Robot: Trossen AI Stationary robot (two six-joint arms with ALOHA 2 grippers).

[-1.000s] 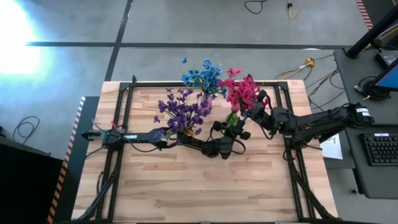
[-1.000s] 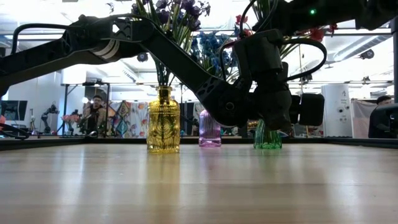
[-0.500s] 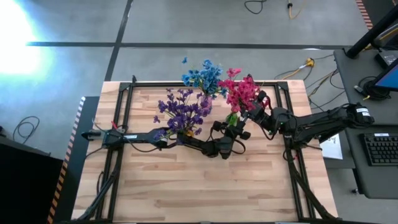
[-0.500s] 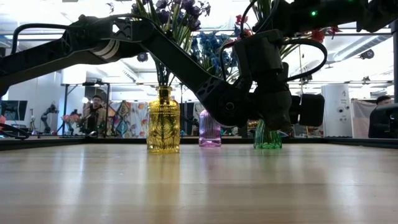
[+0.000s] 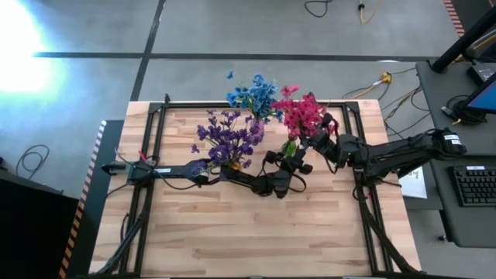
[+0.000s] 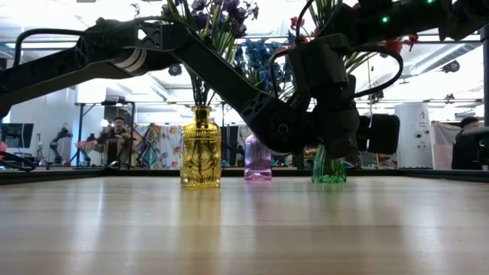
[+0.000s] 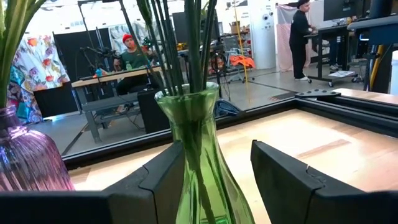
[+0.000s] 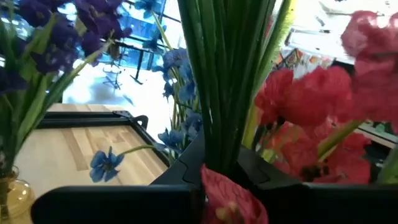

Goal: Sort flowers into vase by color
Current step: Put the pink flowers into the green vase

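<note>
The left hand [image 7: 214, 180] reaches forward low with fingers parted; the right hand [image 5: 310, 139], raised higher, has its fingers clamped together.

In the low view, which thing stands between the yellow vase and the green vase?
The purple vase stands between the yellow vase and the green vase, a little farther back; the low view shows it, partly hidden behind an arm.
</note>
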